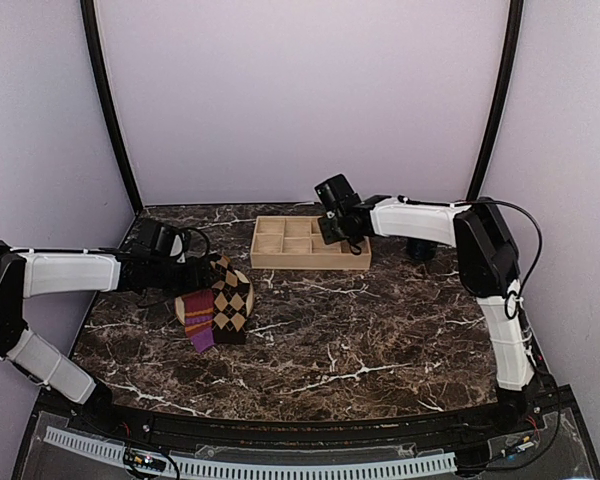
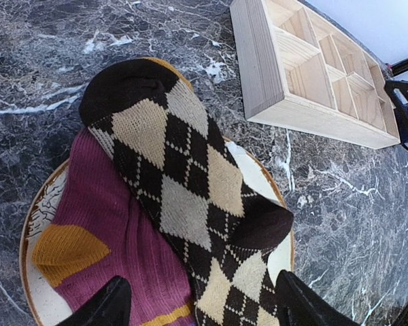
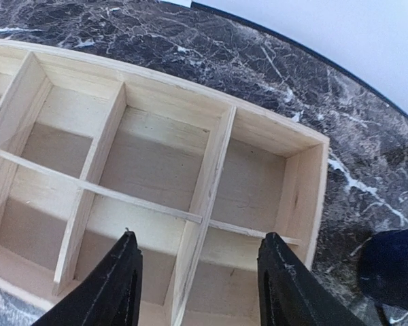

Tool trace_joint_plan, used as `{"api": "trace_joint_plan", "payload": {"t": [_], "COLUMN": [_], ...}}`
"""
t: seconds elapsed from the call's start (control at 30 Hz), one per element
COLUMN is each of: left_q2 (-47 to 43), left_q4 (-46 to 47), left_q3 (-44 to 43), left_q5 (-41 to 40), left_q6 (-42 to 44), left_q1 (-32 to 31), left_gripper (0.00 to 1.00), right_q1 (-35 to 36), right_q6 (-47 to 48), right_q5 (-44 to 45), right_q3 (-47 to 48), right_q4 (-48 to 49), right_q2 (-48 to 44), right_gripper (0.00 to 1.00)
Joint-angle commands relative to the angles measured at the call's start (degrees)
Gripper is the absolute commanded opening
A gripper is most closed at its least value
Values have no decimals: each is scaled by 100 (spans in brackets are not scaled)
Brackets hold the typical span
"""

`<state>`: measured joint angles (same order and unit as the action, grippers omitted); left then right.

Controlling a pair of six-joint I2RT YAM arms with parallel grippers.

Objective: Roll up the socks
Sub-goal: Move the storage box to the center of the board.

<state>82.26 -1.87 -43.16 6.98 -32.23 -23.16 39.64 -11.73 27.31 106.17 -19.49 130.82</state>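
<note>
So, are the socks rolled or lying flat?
Flat, unrolled: the argyle sock and purple sock lie spread out across the plate, argyle partly overlapping purple.

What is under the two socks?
A round beige plate lies under the purple sock and the argyle sock. Only its rim and a bit of its face show. They cover the middle, so whatever is there cannot be seen.

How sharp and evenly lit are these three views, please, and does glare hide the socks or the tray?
Top view: evenly lit but soft, the socks small and coarse. Left wrist view: the diamond sock shows sharp knit, no glare, but the fingers are dark blurs at the bottom. Right wrist view: the wooden tray is crisp, the wall behind it washed out white.
</note>
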Motion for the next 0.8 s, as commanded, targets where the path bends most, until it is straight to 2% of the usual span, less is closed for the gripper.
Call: {"api": "trace_joint_plan", "payload": {"t": [0.0, 0.17, 0.27, 0.53, 0.77], "left_q2": [-323, -548, -779, -1574, -2339], "left_q4": [-182, -243, -292, -208, -314], "left_q3": [-155, -62, 79, 690, 1245], "left_q5": [-107, -290, -485, -889, -1217], "left_q6": [-17, -124, -357, -1290, -1968], "left_q1": [-22, -21, -20, 11, 200], "left_gripper": [75, 75, 76, 78, 79], "right_q1": [344, 764, 1193, 2646, 3343], "right_q6": [319, 633, 1071, 2297, 2645], "right_q5": [493, 581, 482, 513, -76], "right_q3": [-209, -497, -1021, -2771, -2920], "right_q4": [146, 140, 488, 2108, 2273], "right_q2": [-755, -1108, -1349, -1913, -1841], "right_gripper": [56, 65, 68, 68, 68]}}
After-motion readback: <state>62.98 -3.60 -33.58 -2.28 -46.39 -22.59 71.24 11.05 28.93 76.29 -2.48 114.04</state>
